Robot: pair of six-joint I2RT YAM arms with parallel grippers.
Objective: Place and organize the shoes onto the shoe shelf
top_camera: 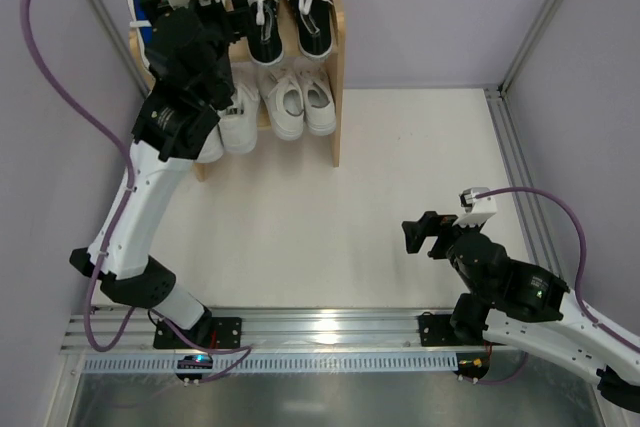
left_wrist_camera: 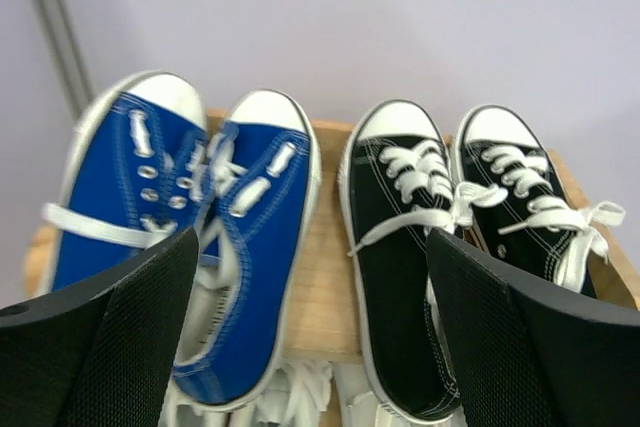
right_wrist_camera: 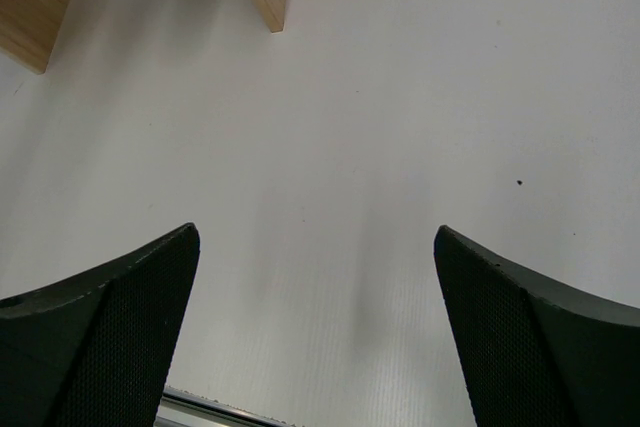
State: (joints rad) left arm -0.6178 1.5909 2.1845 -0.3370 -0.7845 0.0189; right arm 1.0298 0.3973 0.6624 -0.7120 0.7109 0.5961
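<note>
The shoe shelf [top_camera: 337, 97], pale wood, holds the blue pair [left_wrist_camera: 250, 237] and the black pair [left_wrist_camera: 400, 247] on its top tier, with the white pairs [top_camera: 300, 105] below. The left gripper [left_wrist_camera: 310, 242] hangs spread over the blue pair. The right gripper [right_wrist_camera: 315, 232], also spread, is over the table [top_camera: 350, 217], well apart from the shelf.

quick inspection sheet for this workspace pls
surface: white tabletop, one tiny dark speck
job's things: light wooden two-tier shoe shelf; blue canvas sneakers and black canvas sneakers on its top tier; white sneakers on the lower tier, partly behind the left arm
clutter: nothing seen
grippers: left gripper open, empty, over the top tier; right gripper open, empty, over the tabletop
cables: purple cable looping off the left arm; another on the right arm
surroundings: pale lilac walls, metal frame posts, aluminium rail at near edge
</note>
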